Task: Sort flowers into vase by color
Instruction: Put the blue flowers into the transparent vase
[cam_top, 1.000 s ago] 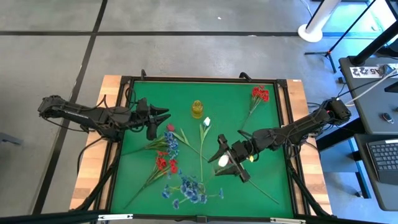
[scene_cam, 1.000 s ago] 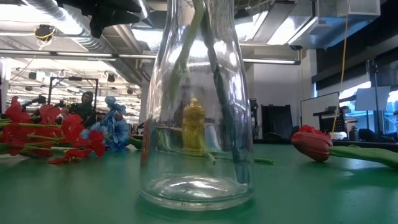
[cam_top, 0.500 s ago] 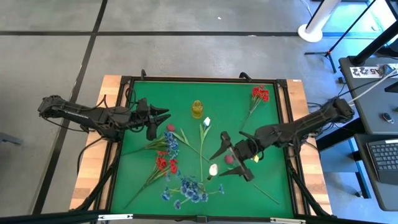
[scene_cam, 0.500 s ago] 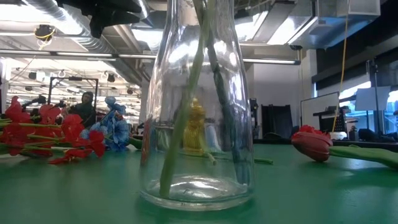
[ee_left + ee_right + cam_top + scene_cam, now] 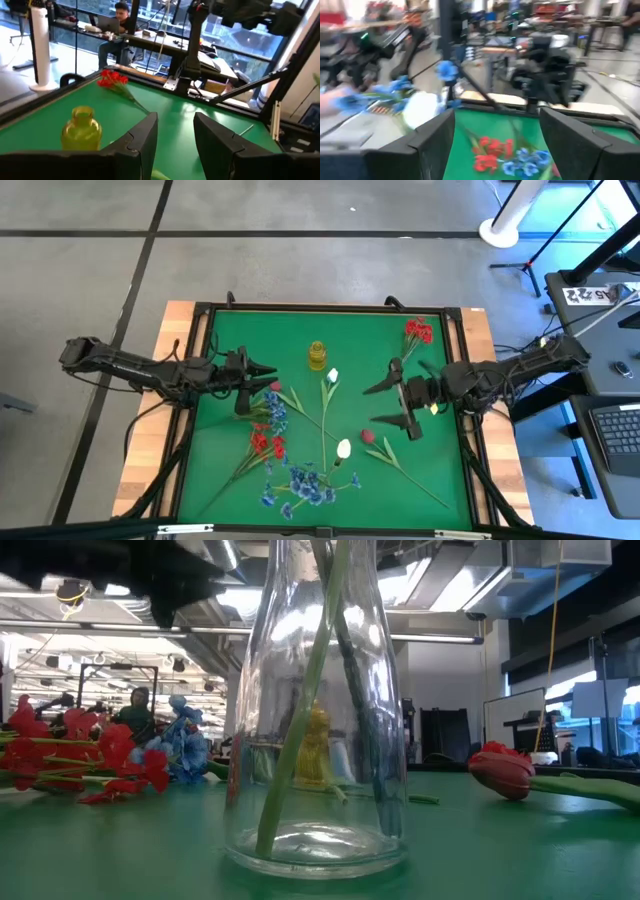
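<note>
A clear glass vase (image 5: 315, 740) stands near the table's middle. A white-bud flower (image 5: 343, 448) stands in it, its green stem (image 5: 300, 740) resting on the vase's bottom beside a darker stem (image 5: 358, 710). My right gripper (image 5: 385, 404) is open and empty, to the right of the vase; in its wrist view (image 5: 495, 145) the fingers are wide apart. My left gripper (image 5: 268, 370) is open and empty at the table's left, also in its wrist view (image 5: 174, 145). A second white flower (image 5: 331, 377), a rosebud (image 5: 368, 436), red clusters (image 5: 264, 443) and blue clusters (image 5: 300, 485) lie on the green mat.
A small yellow vase (image 5: 317, 355) stands at the far middle, also in the left wrist view (image 5: 81, 129). A red flower (image 5: 418, 330) lies at the far right. A rosebud (image 5: 500, 768) lies right of the glass vase. The raised table frame (image 5: 200, 310) runs around the mat.
My right gripper has let go of the white flower and gone toward the table's right and far edges. The flower's stem has slid down inside the glass vase until it rests on the bottom. My left gripper has come down a little.
</note>
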